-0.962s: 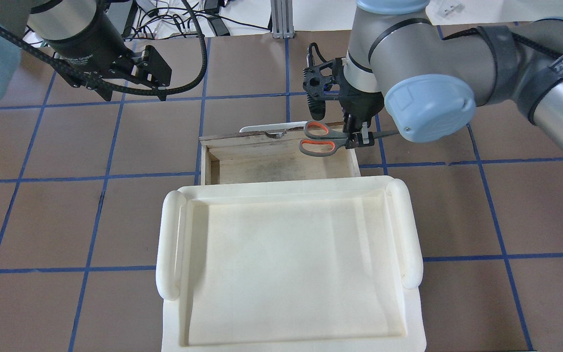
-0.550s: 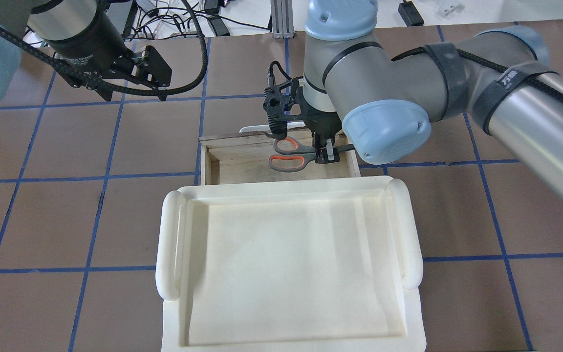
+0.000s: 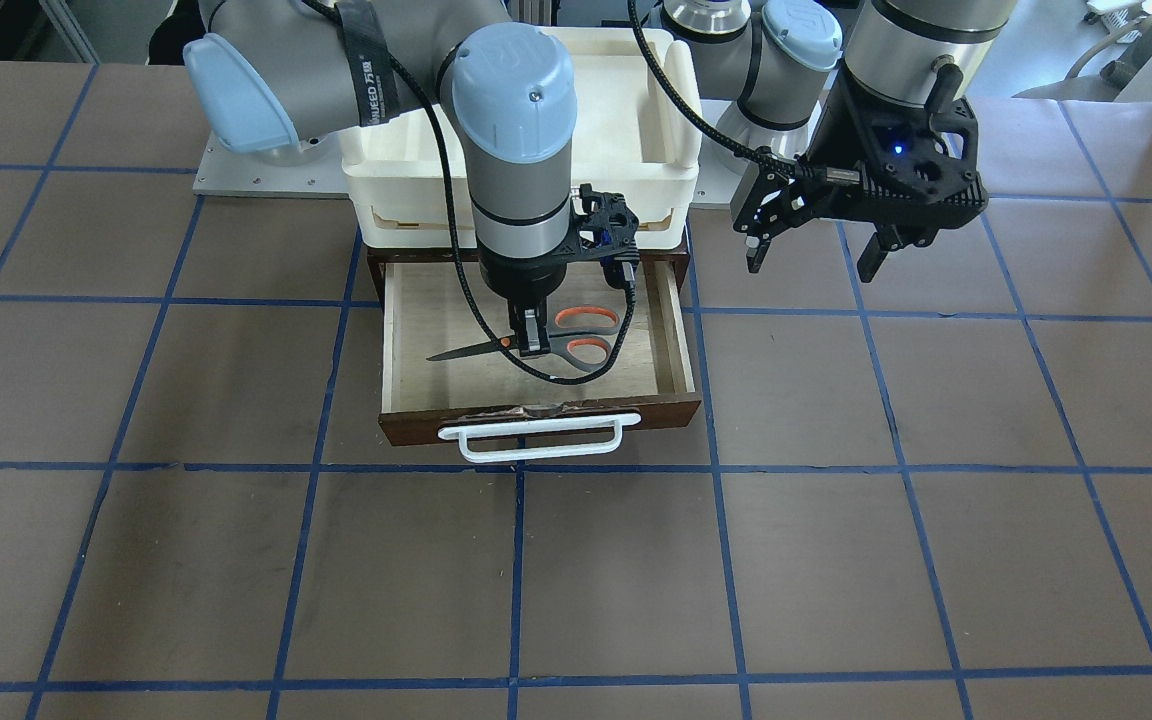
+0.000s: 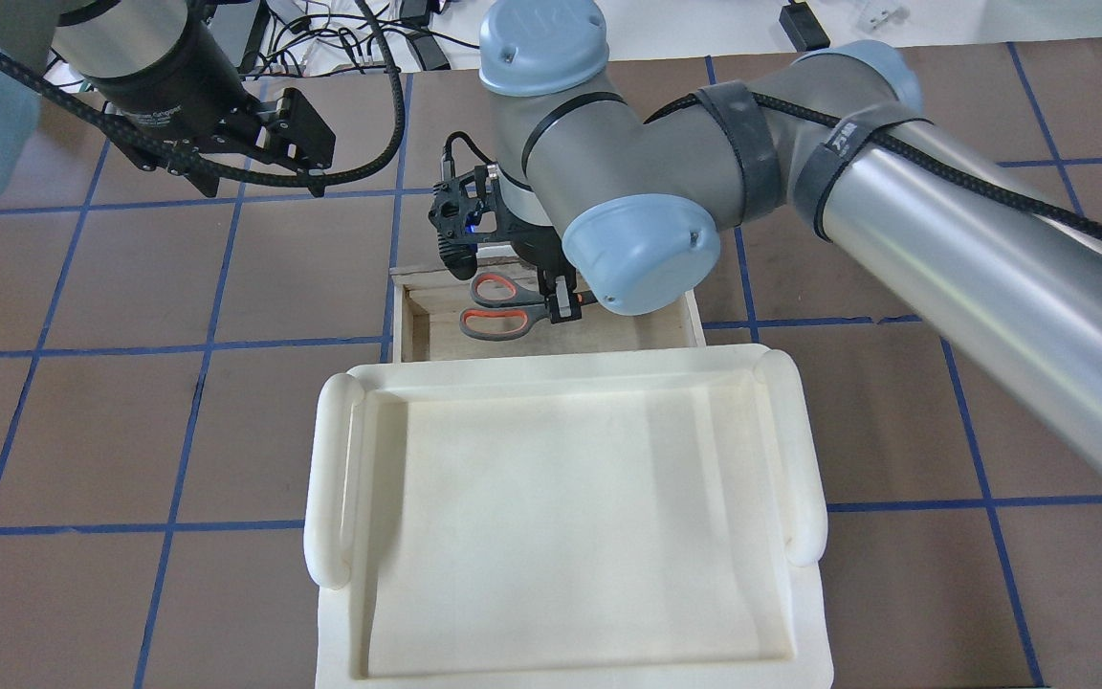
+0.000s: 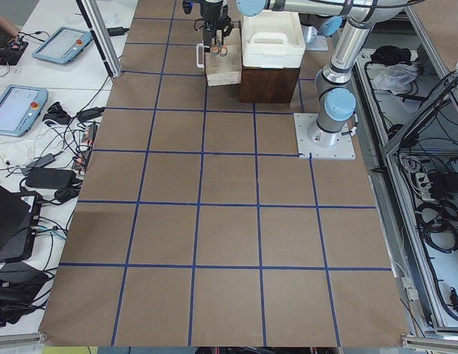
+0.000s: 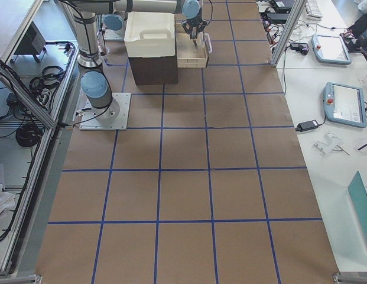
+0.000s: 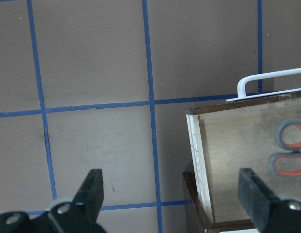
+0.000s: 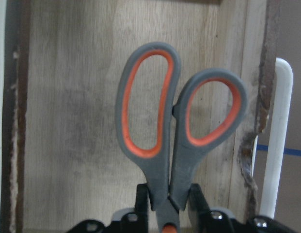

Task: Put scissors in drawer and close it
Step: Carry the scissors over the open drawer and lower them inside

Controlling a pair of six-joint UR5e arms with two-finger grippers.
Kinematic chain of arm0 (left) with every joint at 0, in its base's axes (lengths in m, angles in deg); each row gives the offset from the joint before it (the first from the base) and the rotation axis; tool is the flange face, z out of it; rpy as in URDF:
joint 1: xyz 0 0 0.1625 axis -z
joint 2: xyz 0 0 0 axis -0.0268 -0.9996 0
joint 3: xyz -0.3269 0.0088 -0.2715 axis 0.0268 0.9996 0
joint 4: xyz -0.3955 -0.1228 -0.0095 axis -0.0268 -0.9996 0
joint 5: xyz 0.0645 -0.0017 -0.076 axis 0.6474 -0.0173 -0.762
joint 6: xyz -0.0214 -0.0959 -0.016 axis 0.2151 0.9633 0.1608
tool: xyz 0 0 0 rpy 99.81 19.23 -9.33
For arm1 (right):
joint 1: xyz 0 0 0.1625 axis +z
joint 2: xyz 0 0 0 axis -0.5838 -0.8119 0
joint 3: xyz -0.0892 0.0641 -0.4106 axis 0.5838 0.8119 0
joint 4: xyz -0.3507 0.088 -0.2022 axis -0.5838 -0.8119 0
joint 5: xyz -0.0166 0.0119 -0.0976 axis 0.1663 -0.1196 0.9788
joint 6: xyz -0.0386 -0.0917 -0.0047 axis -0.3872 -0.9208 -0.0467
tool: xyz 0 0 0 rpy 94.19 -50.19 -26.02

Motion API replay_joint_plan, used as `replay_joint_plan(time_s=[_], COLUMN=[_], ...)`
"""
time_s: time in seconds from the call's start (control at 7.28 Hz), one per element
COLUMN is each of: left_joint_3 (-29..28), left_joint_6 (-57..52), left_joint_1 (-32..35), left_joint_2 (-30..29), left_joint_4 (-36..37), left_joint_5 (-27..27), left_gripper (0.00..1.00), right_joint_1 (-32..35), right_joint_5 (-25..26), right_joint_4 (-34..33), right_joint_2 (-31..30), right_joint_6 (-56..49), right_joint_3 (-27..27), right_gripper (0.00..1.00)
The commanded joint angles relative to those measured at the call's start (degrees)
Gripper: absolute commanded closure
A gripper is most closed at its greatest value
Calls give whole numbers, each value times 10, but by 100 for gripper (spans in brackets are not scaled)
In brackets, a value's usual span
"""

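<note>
The scissors [image 3: 568, 345], grey handles with orange inner loops, are held level inside the outline of the open drawer [image 3: 416, 425]. My right gripper [image 3: 533, 340] is shut on them near the pivot, pointing straight down. In the overhead view the scissors [image 4: 524, 308] lie over the drawer's pale floor [image 4: 647, 330], handles to the view's left. The right wrist view shows the scissors [image 8: 162, 165] over the plywood, with the white bar handle [image 8: 276, 145] at right. I cannot tell whether they touch the floor. My left gripper [image 3: 813, 265] is open and empty, raised beside the drawer.
A white plastic tray [image 4: 331, 478] sits on top of the brown cabinet that holds the drawer. The drawer's white bar handle [image 3: 533, 437] faces away from the robot. The left wrist view shows the drawer's corner [image 7: 194, 141] and brown tabletop with blue lines.
My right arm has carried the scissors leftward in the overhead view, from the drawer's front right corner to over its inside, and lower. The left arm has not moved.
</note>
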Motion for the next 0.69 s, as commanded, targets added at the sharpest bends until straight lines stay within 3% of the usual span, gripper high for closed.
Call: replay_joint_plan(time_s=[0.0,0.55], left_joint_3=[0,0], left_joint_6=[0,0], left_joint_1=[-2,-2], left_joint_2=[-1,-1], left_joint_4=[0,0], left_joint_5=[-1,-1], left_gripper=[0,0], right_joint_1=[6,12], right_joint_5=[0,-2], right_joint_4=[7,0], right_joint_2=[8,11], right_joint_6=[2,3], right_joint_3=[2,-24], right_gripper=[100,98])
